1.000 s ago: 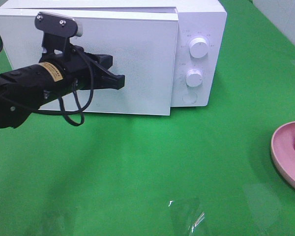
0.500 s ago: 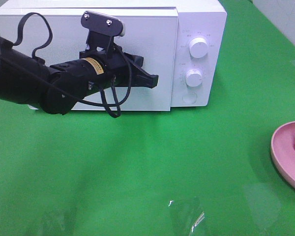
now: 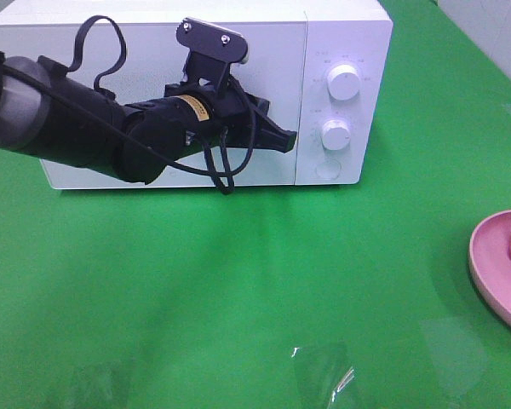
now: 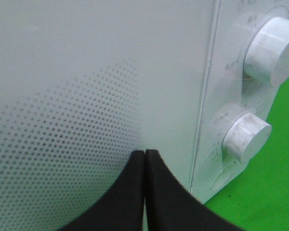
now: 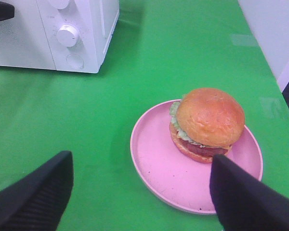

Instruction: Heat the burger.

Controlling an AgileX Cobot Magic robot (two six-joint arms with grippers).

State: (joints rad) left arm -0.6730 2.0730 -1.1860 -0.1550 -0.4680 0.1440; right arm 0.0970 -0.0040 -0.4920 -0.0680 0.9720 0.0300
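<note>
Golden bun upright, dome upward

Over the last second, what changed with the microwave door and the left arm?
The left gripper swept right across the microwave front, pushing the door, which was ajar, until it sits flush and shut. The gripper's fingers are together, holding nothing. The burger stayed on the pink plate, and both knobs look unturned.
</note>
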